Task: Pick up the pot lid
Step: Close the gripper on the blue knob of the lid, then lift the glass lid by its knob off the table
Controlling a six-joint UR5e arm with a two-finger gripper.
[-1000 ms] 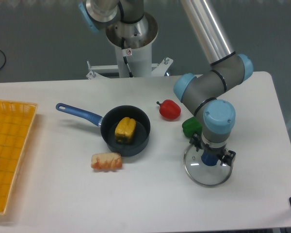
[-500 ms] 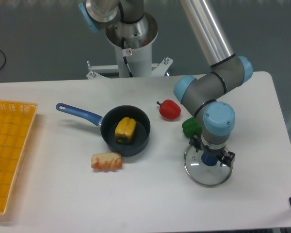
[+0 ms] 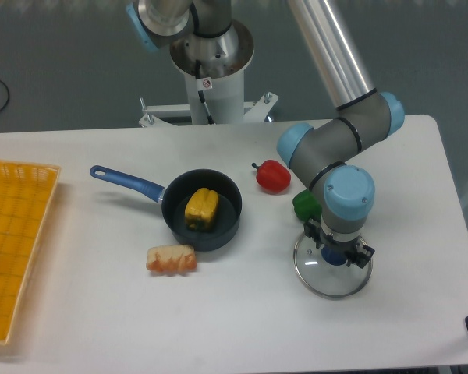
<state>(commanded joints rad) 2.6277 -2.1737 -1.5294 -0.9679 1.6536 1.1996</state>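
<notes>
My gripper (image 3: 338, 243) reaches down from the upper right, its fingers on opposite sides of the blue knob (image 3: 333, 255) of the pot lid (image 3: 325, 283). The lid is clear glass with a metal rim and lies low, at or very near the white tabletop. The fingers look closed against the knob, though the exact contact is partly hidden. The gripper body covers the lid's upper right part.
Just behind the lid is a green vegetable (image 3: 306, 204), close to the gripper; a red one (image 3: 273, 177) lies farther back. To the left, a black pan (image 3: 225, 231) with a blue handle holds a yellow item. A brown piece (image 3: 171, 259) and an orange crate (image 3: 19, 234) are farther left.
Gripper and lid have shifted slightly left together, and the knob has moved with them. The pan and vegetables have not moved.
</notes>
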